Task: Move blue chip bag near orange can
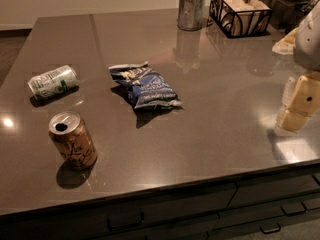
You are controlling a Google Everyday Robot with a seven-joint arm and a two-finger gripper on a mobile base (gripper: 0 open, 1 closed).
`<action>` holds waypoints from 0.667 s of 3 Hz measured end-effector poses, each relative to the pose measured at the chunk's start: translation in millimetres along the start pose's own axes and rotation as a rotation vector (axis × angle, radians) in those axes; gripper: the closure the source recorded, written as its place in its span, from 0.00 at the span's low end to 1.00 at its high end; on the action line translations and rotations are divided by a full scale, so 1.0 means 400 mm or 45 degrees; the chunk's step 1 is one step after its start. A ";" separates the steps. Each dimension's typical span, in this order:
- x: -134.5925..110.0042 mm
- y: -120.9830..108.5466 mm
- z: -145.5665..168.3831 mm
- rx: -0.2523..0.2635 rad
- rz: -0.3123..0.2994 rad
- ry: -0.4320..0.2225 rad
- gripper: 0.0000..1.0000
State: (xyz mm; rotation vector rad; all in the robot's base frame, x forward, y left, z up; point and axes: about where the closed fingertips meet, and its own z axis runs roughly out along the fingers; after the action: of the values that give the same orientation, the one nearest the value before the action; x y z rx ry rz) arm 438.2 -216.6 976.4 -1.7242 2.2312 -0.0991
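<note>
Item 1, counter (215,134): a dark glossy top with drawers (260,199) beneath its front edge, extending from under the gripper (298,104) far to the left of the view. Item 2, wire basket (240,14): set behind the gripper toward the back of the counter, filled with pale packets. Item 3, blue chip bag (147,86): laid flat and crumpled, well apart from the gripper, to its left as viewed and slightly farther back; its long axis is run diagonally, from far-left to near-right, so that the near-right end is the one turned toward the gripper. Item 4, metal cup (191,11): stood just left of the basket, behind and left of the gripper. Item 5, orange can (72,140): stood upright, beyond the bag from the gripper and closer to the front edge, apart from the bag. Item 6, white-and-green can (52,82): laid on its side, farthest left from the gripper, behind the orange can. Item 7, gripper: placed at the right margin above the counter's right side; how wide it is set cannot be told, and nothing is seen held or touched. A reach leftward across the counter is judged to be required first.
</note>
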 end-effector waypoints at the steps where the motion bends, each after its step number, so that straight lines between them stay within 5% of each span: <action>1: -0.011 -0.004 0.000 0.016 -0.002 -0.013 0.00; 2: -0.087 -0.013 0.039 -0.012 -0.038 -0.071 0.00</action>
State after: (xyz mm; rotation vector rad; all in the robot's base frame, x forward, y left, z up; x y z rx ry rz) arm 455.3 -182.8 970.2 -1.7436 2.1703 -0.0473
